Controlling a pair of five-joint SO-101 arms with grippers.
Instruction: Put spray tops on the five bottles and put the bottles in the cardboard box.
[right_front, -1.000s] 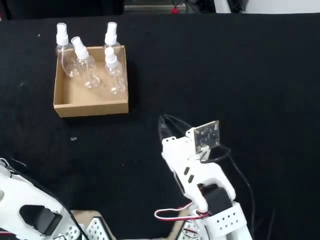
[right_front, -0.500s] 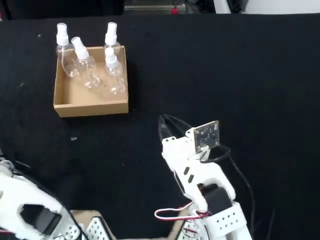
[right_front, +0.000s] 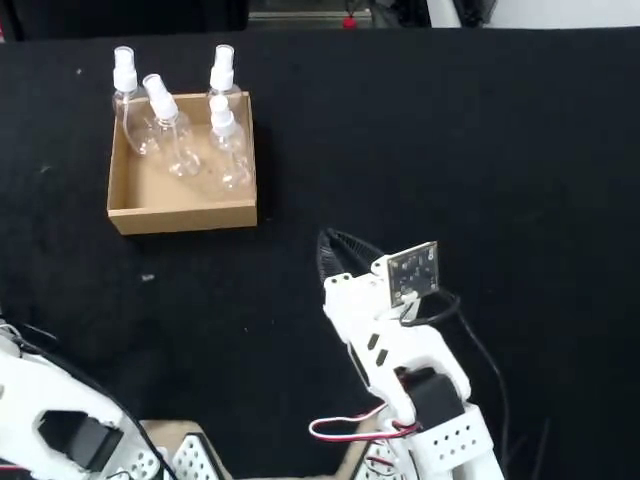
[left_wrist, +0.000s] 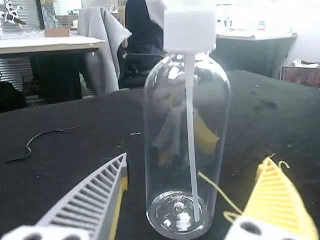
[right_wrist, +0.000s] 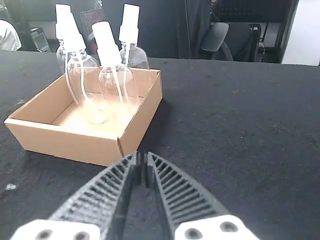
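Surface: black bench (right_front: 450, 150); cardboard box (right_front: 180, 215) towards its far left corner, four bottles (right_front: 175, 140) inside.
Room: desk (left_wrist: 50, 44) and office chair (right_wrist: 232, 40) beyond.
Left arm: left pincer (left_wrist: 195, 158) spread, flanking the fifth bottle (left_wrist: 187, 135) without touching it; the bottle stands upright on the bench, spray top (left_wrist: 189, 31) fitted.
Right arm: right pincer (right_wrist: 141, 156) pressed together, raised, facing the box, well apart from it.

An office, with desk (left_wrist: 47, 45) and swivel chair (right_wrist: 227, 40).

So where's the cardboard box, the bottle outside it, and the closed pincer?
cardboard box (right_front: 180, 217), high view, its near wall.
bottle (left_wrist: 187, 145), left wrist view, its clear body.
right gripper (right_wrist: 141, 162), right wrist view, midway between its fingertips.
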